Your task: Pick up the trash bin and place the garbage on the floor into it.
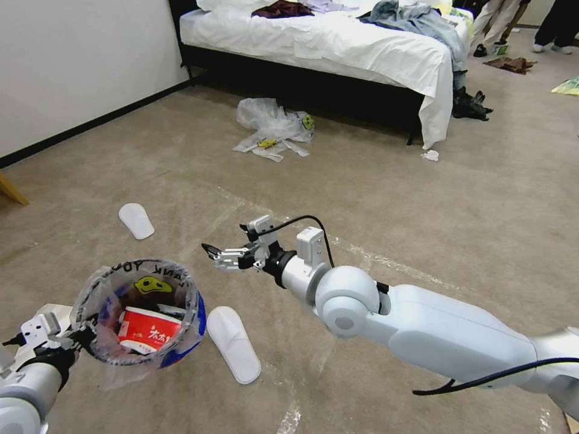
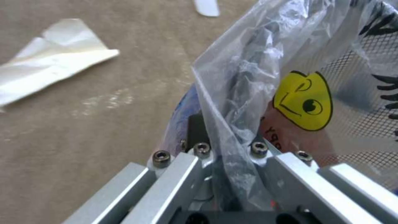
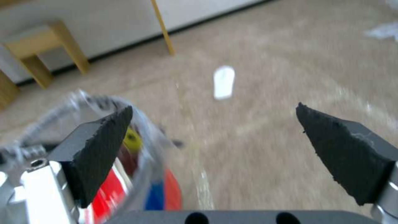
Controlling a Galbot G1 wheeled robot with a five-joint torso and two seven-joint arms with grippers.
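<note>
I have the bin [image 1: 142, 313] hanging off my left claw [image 1: 75, 337], low on my left side above the carpet [image 1: 374, 199]. The claw pinches the rim through the clear liner bag [image 2: 248, 102], and from the left wrist view the hold is on a thin edge with slippery plastic bunched between the fingers. There is already a red and white cup [image 1: 145, 330] inside, so the bin pulls down on that one edge; I judge it could tip or slide out if I swing the arm fast.

My right claw [image 1: 212, 252] hangs empty in the air just beside the bin's far rim, jaws spread wide, black pads [image 3: 99, 152] well apart. One white slipper [image 1: 234, 343] lies on the carpet right next to the bin, partly under my right arm, and a second slipper [image 1: 136, 220] sits farther off to the left. Clear plastic bags [image 1: 272, 128] lie near the bed [image 1: 338, 42], with a scrap of crumpled paper [image 1: 430, 155] by its corner.

Reaching down for the near slipper, I risk knocking the bin with the right wrist, since they sit so close. The slipper is flat and limp, so a pinch at its middle may skid off the carpet, and it is long enough to catch on the liner and drag it loose
</note>
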